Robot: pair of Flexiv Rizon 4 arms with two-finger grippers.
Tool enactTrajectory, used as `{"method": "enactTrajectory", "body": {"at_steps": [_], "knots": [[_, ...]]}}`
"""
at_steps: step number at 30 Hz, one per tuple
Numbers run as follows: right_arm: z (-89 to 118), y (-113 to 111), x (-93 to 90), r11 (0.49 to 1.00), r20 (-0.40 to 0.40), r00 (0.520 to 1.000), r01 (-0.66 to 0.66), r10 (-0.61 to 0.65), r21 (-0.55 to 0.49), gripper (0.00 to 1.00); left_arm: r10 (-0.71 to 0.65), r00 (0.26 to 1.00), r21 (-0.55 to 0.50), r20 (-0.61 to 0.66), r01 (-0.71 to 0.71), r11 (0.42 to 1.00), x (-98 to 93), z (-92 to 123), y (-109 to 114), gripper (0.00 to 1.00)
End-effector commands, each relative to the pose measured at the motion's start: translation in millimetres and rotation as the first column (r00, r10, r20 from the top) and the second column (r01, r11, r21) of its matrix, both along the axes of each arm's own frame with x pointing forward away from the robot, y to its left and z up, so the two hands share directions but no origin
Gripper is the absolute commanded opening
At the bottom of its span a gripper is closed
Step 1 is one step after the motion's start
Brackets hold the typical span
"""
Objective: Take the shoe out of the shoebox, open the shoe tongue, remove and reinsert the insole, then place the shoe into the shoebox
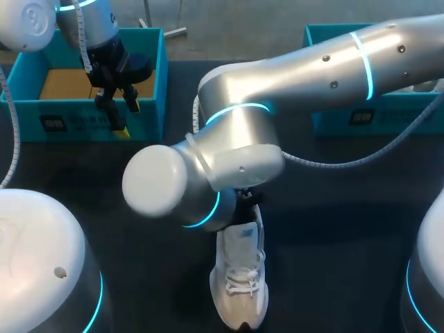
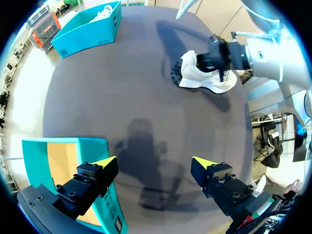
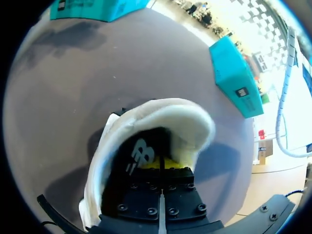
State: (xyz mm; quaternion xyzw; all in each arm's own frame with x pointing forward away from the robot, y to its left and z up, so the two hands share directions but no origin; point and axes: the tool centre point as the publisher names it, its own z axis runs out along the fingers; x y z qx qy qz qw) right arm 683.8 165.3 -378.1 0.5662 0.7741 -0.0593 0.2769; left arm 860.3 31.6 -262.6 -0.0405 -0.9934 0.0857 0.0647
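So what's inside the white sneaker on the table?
The right gripper pokes into the white lace-up sneaker, over its dark insole with a white mark. The toe end inside is hidden.

- You find a dark label with pale print on the front wall of the left box; the print is too small to read.
- You find a matching label on the front wall of the right box, and it is just as unreadable.
- Inside the shoe, a white logo mark sits on the black insole.
- You can make out no legible numbers or signs.
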Motion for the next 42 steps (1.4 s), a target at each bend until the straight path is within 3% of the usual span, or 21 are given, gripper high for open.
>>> {"method": "enactTrajectory", "body": {"at_steps": [1, 11, 19, 35, 42], "knots": [[19, -5, -12.3, 0.867, 0.235, 0.848, 0.403, -0.474, 0.294, 0.00, 0.000, 1.000, 0.000, 0.001, 0.000, 1.000, -0.3, 0, 0, 1.00], [7, 0, -5.2, 0.862, 0.207, 0.854, 0.408, -0.477, 0.300, 0.00, 0.000, 1.000, 0.000, 0.001, 0.000, 1.000, -0.3, 0, 0, 1.00], [0, 7, -0.7, 0.857, 0.227, 0.829, 0.467, -0.510, 0.218, 0.00, 0.000, 1.000, 0.000, 0.001, 0.000, 1.000, -0.3, 0, 0, 1.00], [-20, 12, 9.8, 0.831, 0.222, 0.803, 0.510, -0.553, 0.223, 0.00, 0.000, 1.000, 0.000, 0.001, 0.000, 1.000, -0.3, 0, 0, 1.00], [-27, 14, 10.1, 0.810, 0.137, 0.824, 0.487, -0.550, 0.325, 0.00, 0.000, 1.000, 0.000, 0.001, 0.000, 1.000, -0.3, 0, 0, 1.00]]}}
